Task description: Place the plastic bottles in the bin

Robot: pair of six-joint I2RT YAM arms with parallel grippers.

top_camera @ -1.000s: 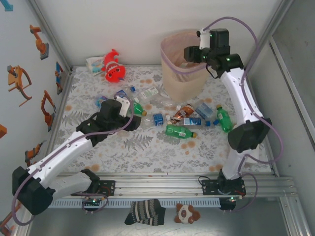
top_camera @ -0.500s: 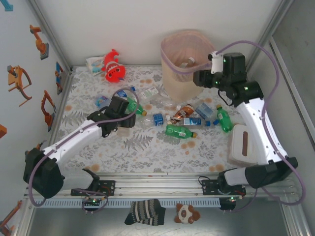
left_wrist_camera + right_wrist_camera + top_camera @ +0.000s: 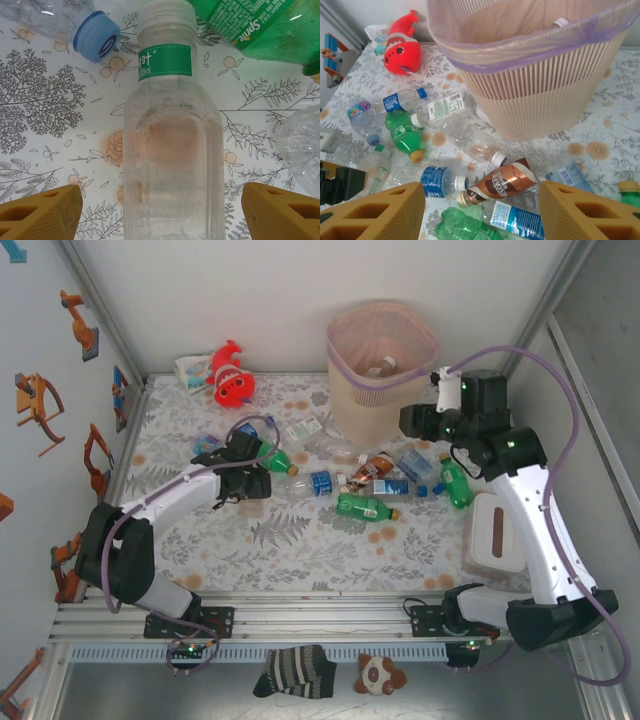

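A clear plastic bottle (image 3: 172, 140) with a green label and a white cap lies on the floral mat between the fingers of my left gripper (image 3: 160, 215), which is open with a gap on each side. A green Sprite bottle (image 3: 250, 25) lies just beyond it. In the top view the left gripper (image 3: 258, 483) is low over the left end of the bottle pile. My right gripper (image 3: 410, 422) hangs open and empty beside the bin (image 3: 383, 365), above a brown Nescafe bottle (image 3: 507, 181) and a blue-labelled bottle (image 3: 437, 180). A bottle lies inside the bin.
A red fish plush (image 3: 232, 380) lies at the back left. More bottles are scattered mid-mat, among them a green one (image 3: 362, 506). A white box (image 3: 495, 530) sits at the right edge. The front of the mat is bare but for the box.
The right arm has drawn back from over the bin rim, to the right and lower. The left arm has stretched out low, bringing its gripper down around the clear bottle.
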